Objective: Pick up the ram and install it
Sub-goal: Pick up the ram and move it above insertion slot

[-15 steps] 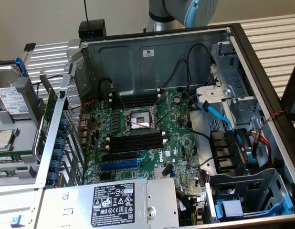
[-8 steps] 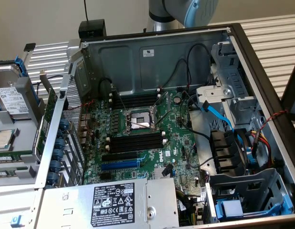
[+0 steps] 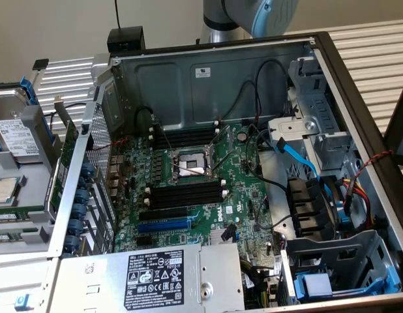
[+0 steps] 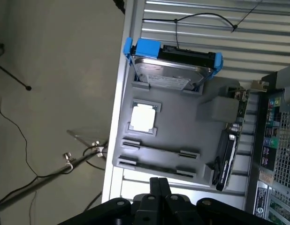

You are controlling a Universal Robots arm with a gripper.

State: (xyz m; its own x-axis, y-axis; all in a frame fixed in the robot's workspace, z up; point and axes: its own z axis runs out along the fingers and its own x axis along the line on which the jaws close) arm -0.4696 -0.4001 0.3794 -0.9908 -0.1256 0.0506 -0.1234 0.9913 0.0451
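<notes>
In the wrist view my gripper (image 4: 159, 182) is shut, its two dark fingers pressed together with nothing between them. It hovers above the edge of a grey parts tray (image 4: 182, 126). The ram (image 4: 156, 167) looks like a thin dark stick lying between two end brackets in the tray holder closest to the fingers. A second, similar holder (image 4: 161, 149) lies just beyond it. In the exterior view the tray (image 3: 32, 124) stands at the left, outside the open computer case, with a thin green strip (image 3: 19, 212) lying in it. The black memory slots (image 3: 185, 193) with white clips flank the CPU socket (image 3: 188, 166).
On the tray also sit a hard drive in a blue caddy (image 4: 171, 65), a square processor chip (image 4: 143, 117) and an upright wider card (image 4: 227, 157). The case wall (image 3: 84, 169) stands between tray and motherboard. Cables (image 3: 299, 160), a power supply (image 3: 156, 277) and drive cages crowd the case.
</notes>
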